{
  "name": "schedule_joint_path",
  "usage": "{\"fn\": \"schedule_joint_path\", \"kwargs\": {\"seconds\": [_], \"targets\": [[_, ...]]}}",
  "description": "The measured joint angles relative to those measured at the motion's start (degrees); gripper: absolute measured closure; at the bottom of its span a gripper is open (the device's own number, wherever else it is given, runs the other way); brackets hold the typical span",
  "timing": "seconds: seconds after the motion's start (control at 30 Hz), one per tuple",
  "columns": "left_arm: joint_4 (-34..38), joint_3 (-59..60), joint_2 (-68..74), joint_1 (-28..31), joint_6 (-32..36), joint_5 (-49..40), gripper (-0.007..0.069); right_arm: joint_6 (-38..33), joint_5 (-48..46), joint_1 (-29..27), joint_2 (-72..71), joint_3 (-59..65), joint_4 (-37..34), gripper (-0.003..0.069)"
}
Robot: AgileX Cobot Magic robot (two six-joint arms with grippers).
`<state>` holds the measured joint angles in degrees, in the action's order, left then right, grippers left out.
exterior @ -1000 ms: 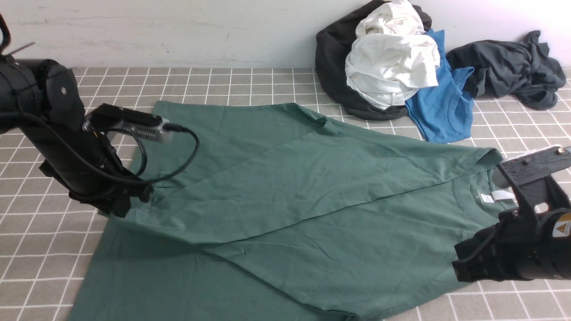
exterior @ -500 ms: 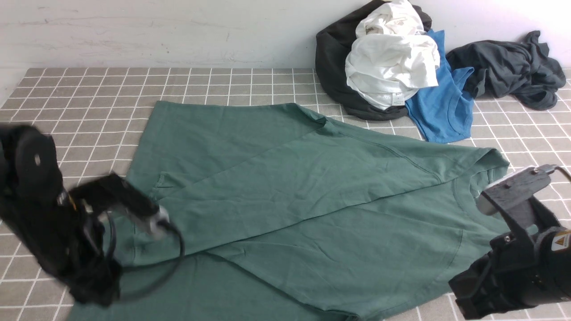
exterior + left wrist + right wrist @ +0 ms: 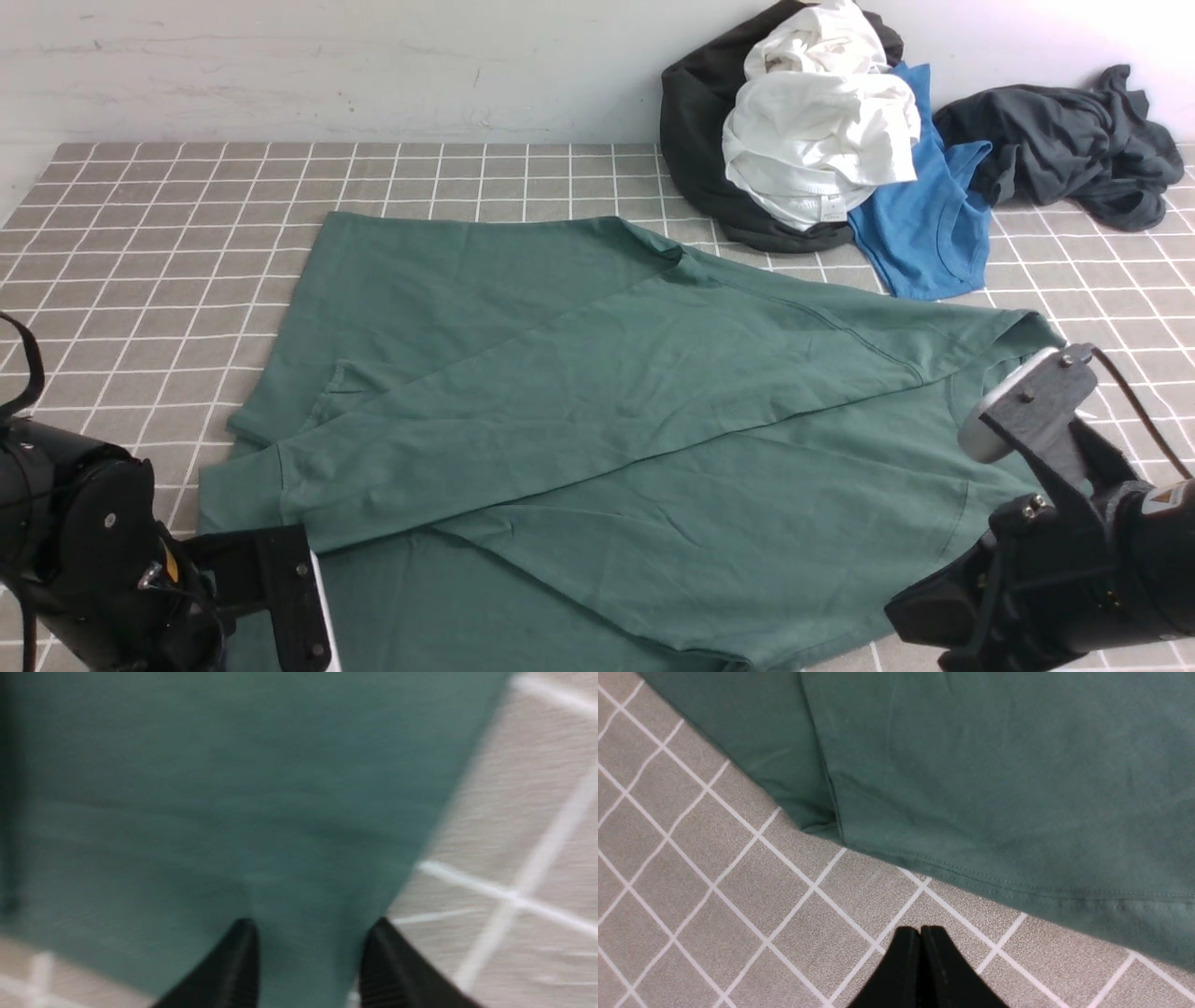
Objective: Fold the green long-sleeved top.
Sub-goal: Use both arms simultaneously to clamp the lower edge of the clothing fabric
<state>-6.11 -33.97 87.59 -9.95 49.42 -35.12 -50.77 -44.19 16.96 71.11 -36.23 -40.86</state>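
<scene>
The green long-sleeved top (image 3: pixel 597 392) lies spread flat across the tiled table, with one sleeve folded diagonally over the body and its cuff (image 3: pixel 271 467) at the left. My left arm (image 3: pixel 93 560) is low at the near left corner. My left gripper (image 3: pixel 310 933) is open and empty just above the green cloth (image 3: pixel 210 788) by its edge; that view is blurred. My right arm (image 3: pixel 1055 569) is at the near right and hides the neck tag. My right gripper (image 3: pixel 920 931) is shut and empty over bare tiles, just off the top's stitched edge (image 3: pixel 994 774).
A heap of black and white clothes (image 3: pixel 822 121) sits at the back right against the wall. A bright blue shirt (image 3: pixel 924 215) and a dark charcoal garment (image 3: pixel 1064 140) lie beside it. Grey tiled cloth (image 3: pixel 187 187) shows to the left of the top.
My left arm has swung from the sleeve cuff at mid-left down to the near left corner, and the cuff now lies free. My right arm has dropped nearer and now covers the neck tag.
</scene>
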Motion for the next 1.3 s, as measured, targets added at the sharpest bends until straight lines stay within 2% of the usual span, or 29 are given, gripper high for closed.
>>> {"fn": "schedule_joint_path", "kwargs": {"seconds": [0.03,0.07,0.1,0.17,0.4,0.47,0.6,0.73,0.83,0.9,0.93,1.0,1.1,1.17,1.27,1.3], "targets": [[-1.4,0.1,0.0,0.0,-0.7,1.1,0.0443,-0.2,-0.1,0.0,0.0,0.0,-0.2,0.0669],[-1.9,0.2,0.0,0.0,-1.0,1.7,0.0484,-0.3,-0.1,0.0,0.0,0.0,-0.3,0.0669],[-2.1,0.2,0.0,0.0,-1.0,1.7,0.0495,-0.3,-0.1,0.0,0.0,0.0,-0.3,0.0669],[-3.4,0.7,-0.7,0.0,-1.4,3.9,0.0598,-0.4,-0.4,0.0,0.0,0.0,-0.3,0.0669],[-3.6,0.9,-9.3,0.0,-1.9,4.2,0.0619,-4.2,-1.1,0.0,-0.1,0.0,-0.3,0.0669],[-1.2,0.9,-15.2,0.0,-2.2,3.9,0.0619,-8.3,-0.8,0.0,-0.8,0.0,-0.3,0.0667],[2.3,0.9,-19.3,0.0,-3.9,3.8,0.0619,-10.6,2.3,0.0,-1.0,0.0,0.4,0.0641],[6.5,0.9,-21.0,0.0,-10.8,3.4,0.0619,-13.2,10.3,0.0,1.2,0.0,10.7,0.0474],[7.8,0.9,-21.0,0.1,-16.5,3.4,0.0619,-13.6,12.9,0.0,6.0,0.0,24.9,0.0288],[8.0,0.9,-21.0,0.1,-18.1,3.4,0.0619,-13.6,13.9,0.0,8.7,0.0,30.8,0.0234],[8.0,0.9,-21.0,0.1,-18.3,3.4,0.0619,-13.6,13.9,0.0,9.1,0.0,31.5,0.0229],[8.2,0.9,-21.0,0.1,-18.8,3.4,0.0619,-13.4,15.2,0.0,11.9,0.0,37.3,0.0209],[8.9,0.9,-21.0,0.1,-19.0,3.4,0.0619,-11.0,18.0,0.0,16.3,0.0,43.2,0.0232],[9.6,0.9,-21.0,0.1,-19.1,3.4,0.0619,-8.2,20.8,0.0,18.1,-0.1,45.7,0.0291],[11.6,0.9,-21.0,0.1,-19.3,3.4,0.0619,-6.1,22.8,0.0,19.5,-0.1,47.5,0.0407],[13.0,0.9,-21.0,0.1,-19.7,3.2,0.0619,-5.3,23.1,0.0,19.6,-0.1,47.6,0.0480]]}}
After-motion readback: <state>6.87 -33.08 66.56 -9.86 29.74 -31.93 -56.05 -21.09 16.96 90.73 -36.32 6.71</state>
